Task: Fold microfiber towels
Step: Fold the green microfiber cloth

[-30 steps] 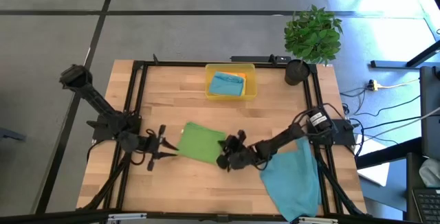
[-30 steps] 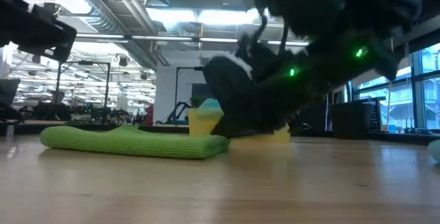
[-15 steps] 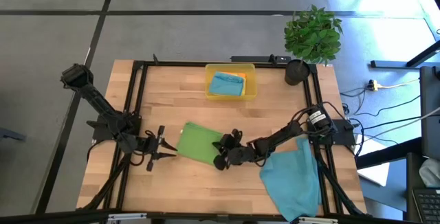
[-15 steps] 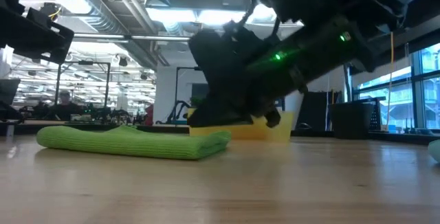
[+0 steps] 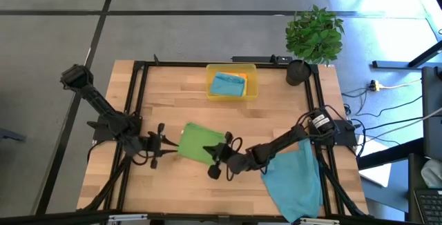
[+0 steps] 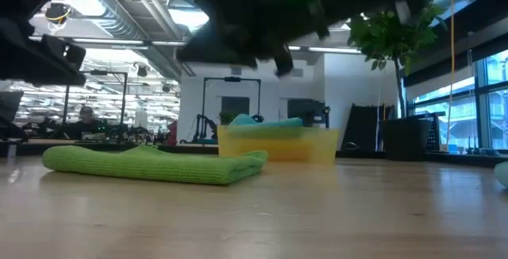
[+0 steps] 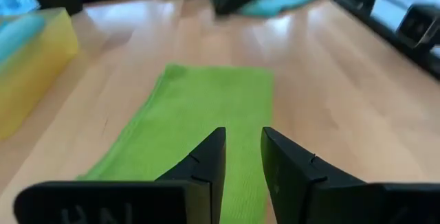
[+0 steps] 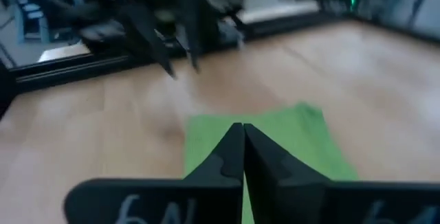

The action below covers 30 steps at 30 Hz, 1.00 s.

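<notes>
One green towel [image 5: 200, 143] lies folded flat mid-table, nothing holding it. Right gripper [image 5: 215, 161] hovers above its right part, fingers pressed together, empty. Left gripper [image 5: 160, 145] waits just beside the towel's left edge, fingers slightly parted, empty. Teal towel [image 5: 293, 177] lies spread at the table's [image 5: 276, 111] right near corner. Yellow tray [image 5: 231, 81] at the far edge holds folded towels.

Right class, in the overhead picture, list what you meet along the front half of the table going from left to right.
Left claw → green towel → right claw → blue towel.
</notes>
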Each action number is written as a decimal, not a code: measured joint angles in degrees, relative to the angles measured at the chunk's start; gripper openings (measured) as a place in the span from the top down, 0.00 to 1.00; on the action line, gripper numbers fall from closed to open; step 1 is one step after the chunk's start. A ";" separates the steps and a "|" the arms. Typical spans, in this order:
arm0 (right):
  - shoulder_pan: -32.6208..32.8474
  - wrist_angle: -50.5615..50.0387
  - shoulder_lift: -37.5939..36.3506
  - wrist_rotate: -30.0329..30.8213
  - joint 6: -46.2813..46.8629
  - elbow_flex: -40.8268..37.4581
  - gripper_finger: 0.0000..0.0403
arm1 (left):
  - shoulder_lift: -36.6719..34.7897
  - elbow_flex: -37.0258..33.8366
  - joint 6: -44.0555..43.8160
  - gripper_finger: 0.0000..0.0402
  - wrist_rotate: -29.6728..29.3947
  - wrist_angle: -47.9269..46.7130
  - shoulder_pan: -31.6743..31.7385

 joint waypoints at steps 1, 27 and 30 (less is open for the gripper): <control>0.00 0.10 0.00 0.00 -3.36 0.94 0.98 | 0.00 0.00 -0.31 0.79 -0.07 -1.20 0.22; -6.62 -29.55 -2.35 -8.20 -24.15 18.53 0.99 | 0.07 0.05 10.34 0.79 7.05 19.66 5.19; -3.89 -33.40 -3.94 -9.12 -19.44 17.72 0.99 | 1.25 0.55 6.38 0.79 7.04 19.72 3.99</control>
